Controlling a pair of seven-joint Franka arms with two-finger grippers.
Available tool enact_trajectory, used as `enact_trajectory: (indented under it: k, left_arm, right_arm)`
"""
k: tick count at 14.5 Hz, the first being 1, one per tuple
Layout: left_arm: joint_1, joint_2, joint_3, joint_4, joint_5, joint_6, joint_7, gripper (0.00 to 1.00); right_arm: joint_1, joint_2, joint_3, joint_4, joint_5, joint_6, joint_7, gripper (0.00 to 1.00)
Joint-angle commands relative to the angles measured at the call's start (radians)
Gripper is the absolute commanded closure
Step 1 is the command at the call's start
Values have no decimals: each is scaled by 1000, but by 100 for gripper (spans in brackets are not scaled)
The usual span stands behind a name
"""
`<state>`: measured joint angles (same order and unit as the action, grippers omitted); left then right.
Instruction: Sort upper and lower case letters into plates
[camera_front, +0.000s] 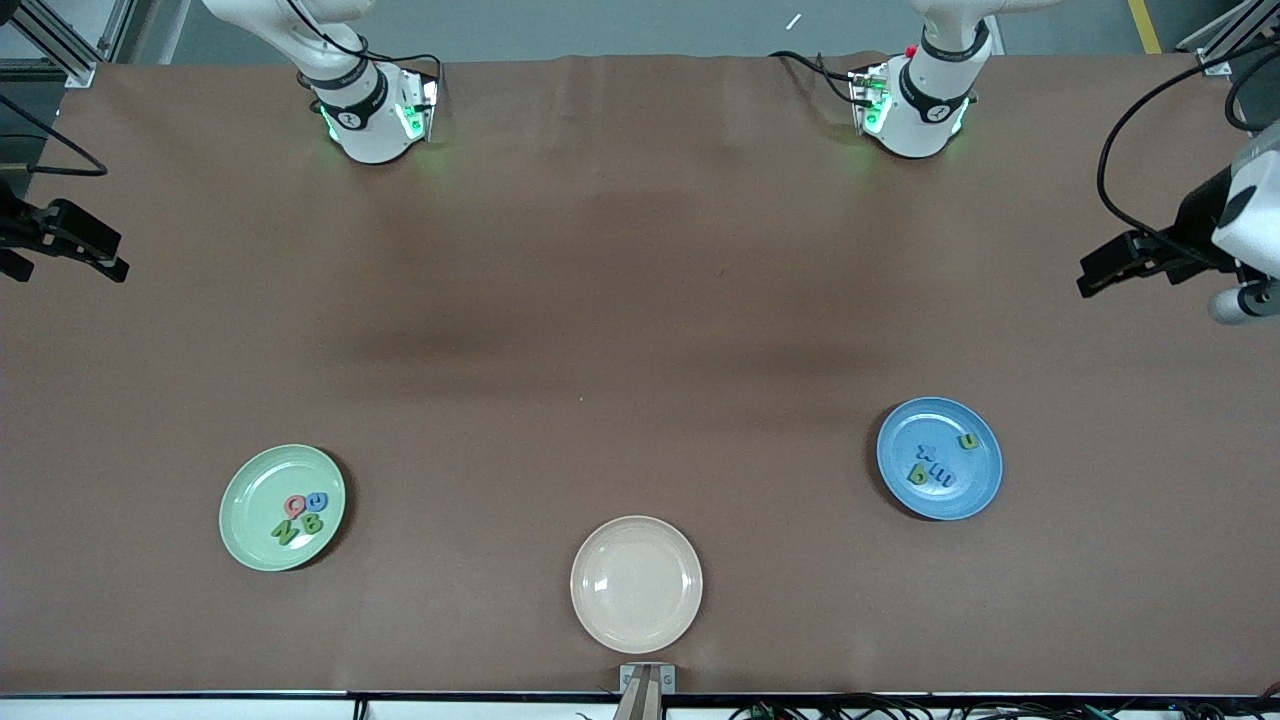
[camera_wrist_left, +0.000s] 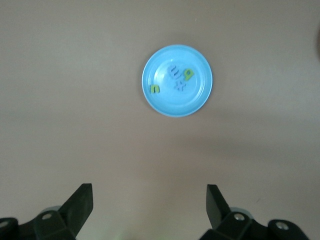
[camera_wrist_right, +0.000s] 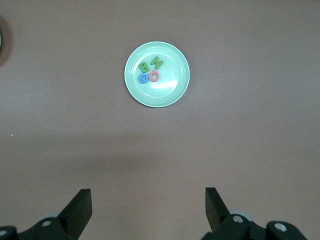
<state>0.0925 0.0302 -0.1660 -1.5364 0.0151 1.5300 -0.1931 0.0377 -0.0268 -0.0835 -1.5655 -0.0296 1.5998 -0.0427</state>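
Observation:
The pale green plate toward the right arm's end holds the pink Q, blue G, green N and green B; it also shows in the right wrist view. The blue plate toward the left arm's end holds the green u, blue x, green b and blue m; it also shows in the left wrist view. My left gripper and right gripper are open and empty, high over bare table.
A cream-beige plate with nothing in it sits nearest the front camera, between the two other plates. The brown table cover spreads between the plates and the arm bases. A small bracket sits at the table's near edge.

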Motion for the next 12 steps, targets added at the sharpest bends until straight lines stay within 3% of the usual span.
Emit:
enact_trajectory:
  k: [1,5,12]
  left_arm:
    - [-10,-117,28,-138,-17,28,78,0]
    - [-10,-196,33,-238,-15,73,86,0]
    - [-45,-153,28,-136,-4,70,84,0]
  right_arm:
    - [1,13,2,15,10,-11,20,0]
    - [1,15,2,9,10,-12,30,0]
    - [1,16,4,9,4,-3,26,0]
